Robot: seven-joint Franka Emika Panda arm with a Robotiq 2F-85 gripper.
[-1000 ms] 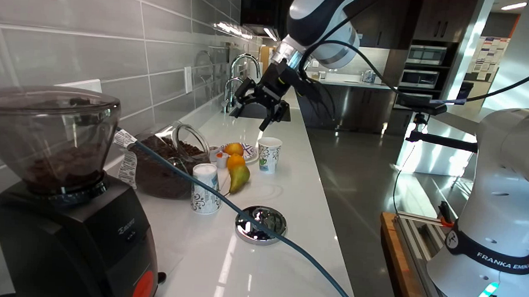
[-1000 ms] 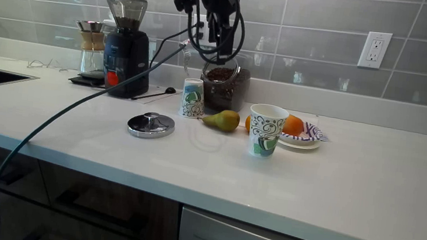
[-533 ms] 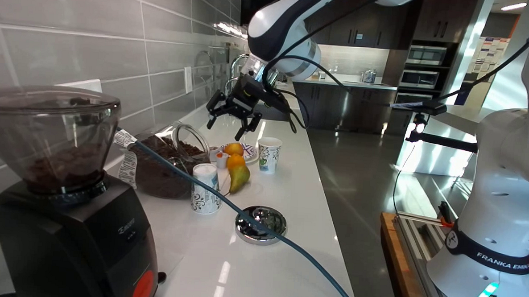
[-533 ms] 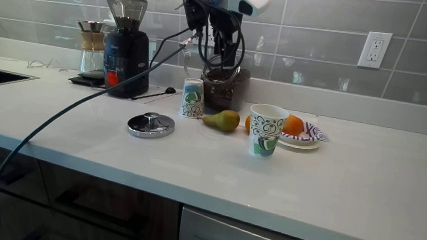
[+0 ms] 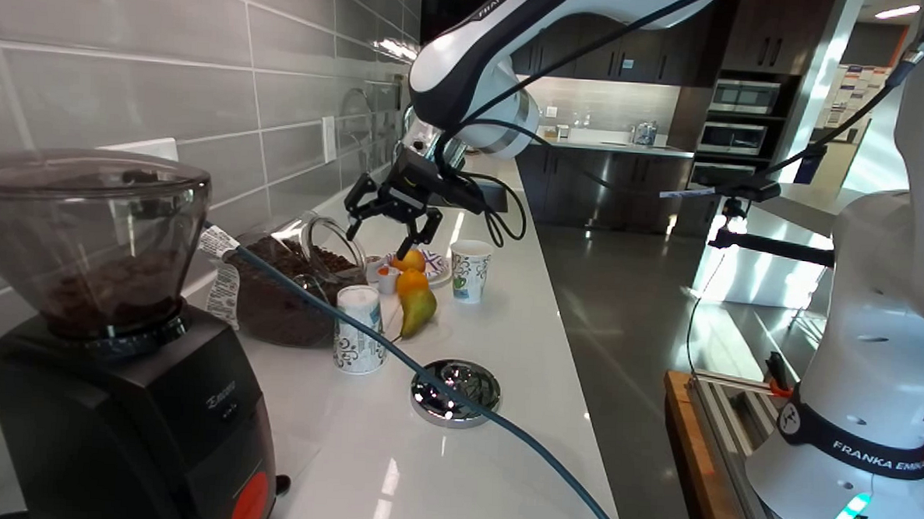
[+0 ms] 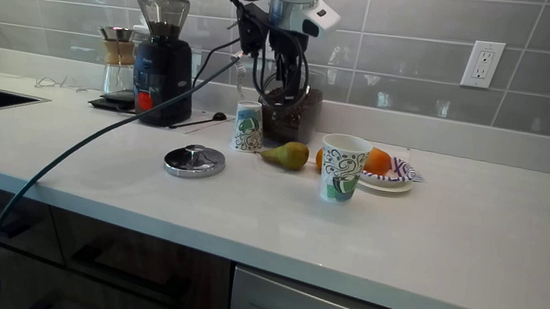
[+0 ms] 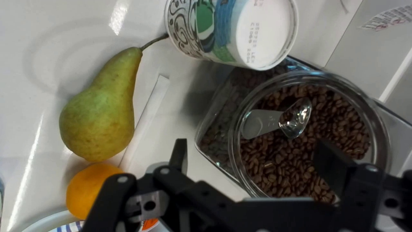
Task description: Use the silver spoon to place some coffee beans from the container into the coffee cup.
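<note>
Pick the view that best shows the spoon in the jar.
The wrist view: looking into the jar, it shows the spoon, unobstructed, against coffee beans. In both exterior views the spoon cannot be made out.

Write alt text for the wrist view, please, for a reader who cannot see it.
A shiny measuring spoon lies on brown coffee beans in an open, clear jar, with the empty gripper open at the bottom edge. Beside the jar stands an upside-down, patterned paper cup; a green pear lies on the white counter near an orange fruit.
</note>
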